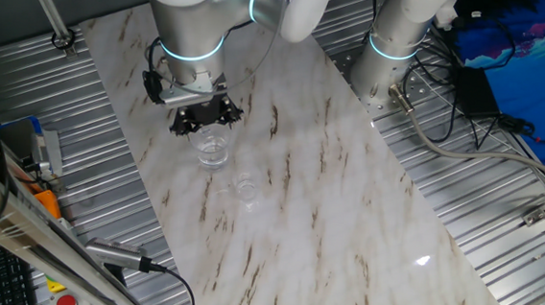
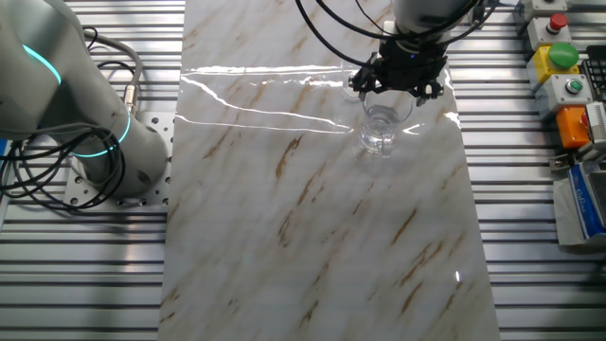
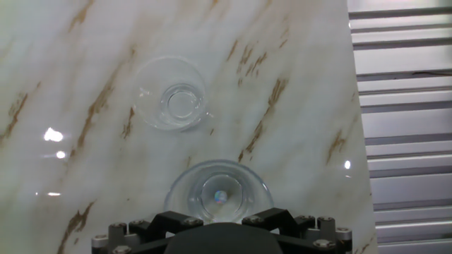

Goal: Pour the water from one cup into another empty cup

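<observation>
**Ana:** Hand view first: where do the two glasses sit?

**Ben:** The larger clear tumbler [image 3: 219,194] is at 6 o'clock in that picture, right against the black gripper [image 3: 222,233] body that fills the bottom edge. The smaller clear cup [image 3: 173,104] stands at about 11 o'clock from it, near but apart, upright on the marble table [image 3: 296,85].

**Ana:** Does the arm have hold of the tumbler?

**Ben:** No. In one fixed view the gripper [image 1: 207,117] hangs directly over the rim of the tumbler [image 1: 213,149], and its black fingers are open above the top of the glass. The other fixed view gives the same: gripper [image 2: 400,78] just above the tumbler [image 2: 380,127], whose base rests on the table.

**Ana:** And the water?

**Ben:** Only a faint glint at the bottom of the tumbler in the hand view, water [image 3: 220,196]; its level cannot be read.

**Ana:** Where is the small cup from the side?

**Ben:** In one fixed view the smaller cup [image 1: 246,188] stands at about 5 o'clock from the tumbler, a faint outline on the marble. In the other fixed view it is too faint to pick out.

**Ana:** Anything else nearby?

**Ben:** A second grey robot arm [image 2: 57,104] with a lit blue ring stands at 9 o'clock in the other fixed view, off the marble.
</observation>
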`<state>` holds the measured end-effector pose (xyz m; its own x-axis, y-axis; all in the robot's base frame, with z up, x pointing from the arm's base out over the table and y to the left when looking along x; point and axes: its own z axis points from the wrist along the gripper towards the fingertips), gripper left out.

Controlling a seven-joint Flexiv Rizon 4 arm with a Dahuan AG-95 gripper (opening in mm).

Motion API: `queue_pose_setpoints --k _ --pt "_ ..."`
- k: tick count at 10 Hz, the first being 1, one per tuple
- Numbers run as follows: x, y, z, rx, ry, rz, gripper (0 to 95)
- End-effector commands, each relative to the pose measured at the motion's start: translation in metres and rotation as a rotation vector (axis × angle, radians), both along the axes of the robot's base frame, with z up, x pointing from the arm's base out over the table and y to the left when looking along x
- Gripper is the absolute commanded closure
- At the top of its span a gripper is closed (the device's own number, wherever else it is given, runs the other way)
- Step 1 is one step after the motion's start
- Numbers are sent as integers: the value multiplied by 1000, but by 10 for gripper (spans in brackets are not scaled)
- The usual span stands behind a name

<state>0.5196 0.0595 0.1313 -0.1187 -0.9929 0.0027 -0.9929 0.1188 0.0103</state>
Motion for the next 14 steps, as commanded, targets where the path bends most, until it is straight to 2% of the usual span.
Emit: queue_pose_setpoints --k 1,14 --pt "0 0 1 1 0 1 0" --pt "0 0 1 14 -3 -9 0"
